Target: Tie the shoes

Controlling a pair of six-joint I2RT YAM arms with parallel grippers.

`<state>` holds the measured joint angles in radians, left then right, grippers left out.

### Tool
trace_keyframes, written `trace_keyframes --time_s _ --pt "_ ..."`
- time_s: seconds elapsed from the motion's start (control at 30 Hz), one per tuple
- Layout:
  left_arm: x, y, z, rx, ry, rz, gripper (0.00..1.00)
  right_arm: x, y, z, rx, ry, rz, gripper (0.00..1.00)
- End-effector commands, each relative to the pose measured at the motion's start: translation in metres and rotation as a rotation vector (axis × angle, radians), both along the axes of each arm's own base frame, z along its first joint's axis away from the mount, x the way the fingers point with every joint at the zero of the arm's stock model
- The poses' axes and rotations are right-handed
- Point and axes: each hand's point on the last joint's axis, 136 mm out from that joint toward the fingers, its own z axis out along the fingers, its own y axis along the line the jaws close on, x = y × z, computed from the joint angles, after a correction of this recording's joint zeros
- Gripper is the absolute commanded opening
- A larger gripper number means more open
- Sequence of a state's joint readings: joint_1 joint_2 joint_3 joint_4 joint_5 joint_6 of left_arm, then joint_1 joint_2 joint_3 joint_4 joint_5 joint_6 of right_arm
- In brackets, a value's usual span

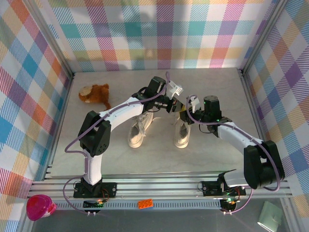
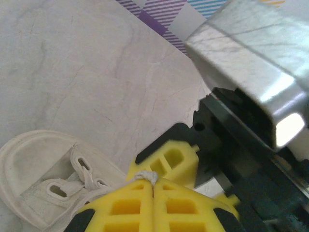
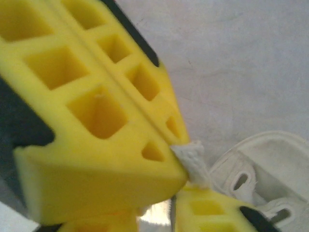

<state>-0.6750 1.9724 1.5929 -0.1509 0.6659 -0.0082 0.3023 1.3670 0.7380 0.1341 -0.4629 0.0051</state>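
Two cream shoes stand side by side mid-table, the left shoe (image 1: 136,133) and the right shoe (image 1: 182,134). Both grippers meet just above the right shoe. My left gripper (image 1: 175,105) (image 2: 153,186) is shut on a white lace (image 2: 145,177) that runs down to the shoe (image 2: 43,179) at the lower left. My right gripper (image 1: 185,115) (image 3: 175,145) is closing on the same kind of white lace (image 3: 192,159), right against the left gripper's yellow fingers (image 3: 212,212). The shoe's (image 3: 275,164) eyelets show beside it.
A brown plush toy (image 1: 95,94) lies at the back left of the marble table (image 1: 217,87). Plaid walls close in the back and both sides. An orange brick (image 1: 145,203) and a pink object (image 1: 40,207) sit off the table's near edge.
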Motion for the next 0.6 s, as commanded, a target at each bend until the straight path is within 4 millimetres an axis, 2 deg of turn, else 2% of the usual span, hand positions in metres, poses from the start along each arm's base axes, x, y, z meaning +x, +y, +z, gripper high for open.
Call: trace_keyframes --time_s 0.0,0.03,0.13,0.2,0.27,0.37,0.43,0.57 --pt "-0.001 -0.001 0.006 -0.025 0.002 -0.022 0.00 0.004 0.000 0.005 -0.012 -0.049 -0.010 0.04" --pt "-0.001 0.000 0.008 -0.022 -0.001 -0.024 0.00 0.003 -0.001 0.005 -0.019 -0.050 -0.014 0.00" --pt "-0.002 0.003 0.006 -0.010 -0.011 -0.031 0.01 0.002 -0.007 0.004 -0.049 -0.051 -0.033 0.00" --pt "0.001 0.008 0.006 0.005 -0.031 -0.022 0.22 0.000 -0.010 0.001 -0.066 -0.042 -0.042 0.00" --pt "0.005 0.017 0.008 0.015 -0.060 -0.011 0.37 -0.001 -0.012 -0.001 -0.078 -0.034 -0.047 0.00" --pt "0.017 0.040 0.003 0.052 -0.109 0.013 0.50 -0.004 -0.013 -0.003 -0.083 -0.023 -0.045 0.00" --pt "0.028 0.060 -0.009 0.114 -0.137 0.029 0.52 -0.006 -0.013 -0.003 -0.084 -0.020 -0.043 0.00" --pt "0.037 0.095 -0.063 0.393 -0.196 -0.020 0.53 -0.009 -0.012 0.000 -0.085 -0.019 -0.028 0.00"
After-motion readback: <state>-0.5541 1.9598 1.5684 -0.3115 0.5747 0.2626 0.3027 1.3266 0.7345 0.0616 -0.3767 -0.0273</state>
